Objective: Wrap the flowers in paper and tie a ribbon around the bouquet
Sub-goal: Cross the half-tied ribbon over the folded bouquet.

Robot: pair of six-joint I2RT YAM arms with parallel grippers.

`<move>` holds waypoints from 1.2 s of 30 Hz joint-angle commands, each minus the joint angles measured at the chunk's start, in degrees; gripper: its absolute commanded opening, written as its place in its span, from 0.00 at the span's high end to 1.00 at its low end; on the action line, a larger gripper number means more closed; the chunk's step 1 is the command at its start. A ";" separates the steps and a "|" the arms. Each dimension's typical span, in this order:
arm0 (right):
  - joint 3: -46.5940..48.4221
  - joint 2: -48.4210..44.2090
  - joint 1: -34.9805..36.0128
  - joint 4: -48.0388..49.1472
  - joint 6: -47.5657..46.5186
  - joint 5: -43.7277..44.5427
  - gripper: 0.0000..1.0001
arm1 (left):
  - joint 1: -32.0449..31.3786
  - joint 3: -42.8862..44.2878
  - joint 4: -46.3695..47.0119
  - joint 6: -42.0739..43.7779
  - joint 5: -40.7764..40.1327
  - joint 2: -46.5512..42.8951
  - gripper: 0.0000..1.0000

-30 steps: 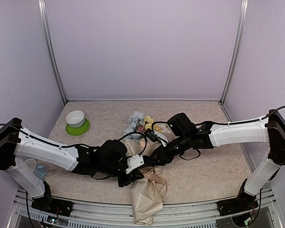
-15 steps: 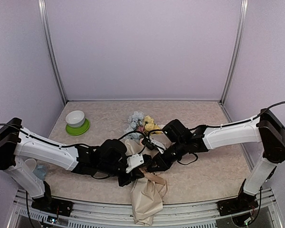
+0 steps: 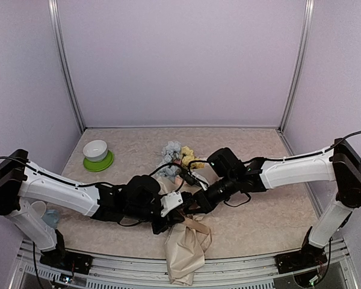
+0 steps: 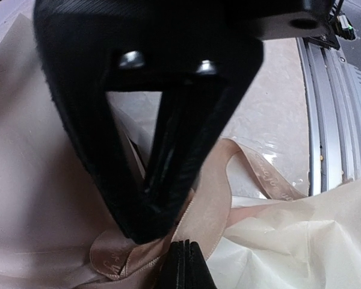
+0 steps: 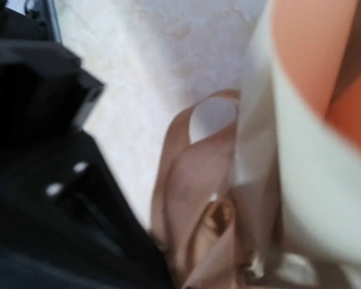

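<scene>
From above, the bouquet lies along the 12-to-6 line of the surface point(image 3: 259, 217). The flowers point(image 3: 173, 152) sit at the 12 o'clock end, and the paper point(image 3: 183, 256) trails past the near edge at 6. Both arms meet over its waist. The left pincer point(image 3: 166, 221) comes in from 9 o'clock and the right pincer point(image 3: 189, 209) from 3, nearly touching. The ribbon point(image 3: 197, 226) loops out toward 4 o'clock from them, so neither arm is clearly nearer.

In the left wrist view, the left pincer's jaws are pressed fully together. The ribbon curls round their tip and seems to run into it, so I judge it pinched there. A free tail leads off to 3 o'clock over cream paper. A dark ribbed tip at 6 o'clock is the left pincer's own.

The right wrist view is blurred. Ribbon loops fill the middle, a pale paper fold lies at 3 o'clock and a black body at 8. The right jaws are closed, but I cannot tell whether they have caught anything.

Tightening would likely mean pulling toward 9 and 3, across the bouquet's long axis.
</scene>
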 commanded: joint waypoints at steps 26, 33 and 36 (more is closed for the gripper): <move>2.20 -5.41 -3.53 -7.04 0.25 4.03 0.61 | 2.76 -3.55 12.64 -6.45 -6.17 3.63 1.00; 3.44 -4.31 -5.89 -10.64 1.45 8.24 0.81 | 2.67 -3.82 12.59 -6.41 -4.49 3.40 1.00; 5.00 -1.04 -5.89 -13.91 0.52 9.39 0.92 | 2.59 -3.58 12.62 -6.39 -4.25 3.50 1.00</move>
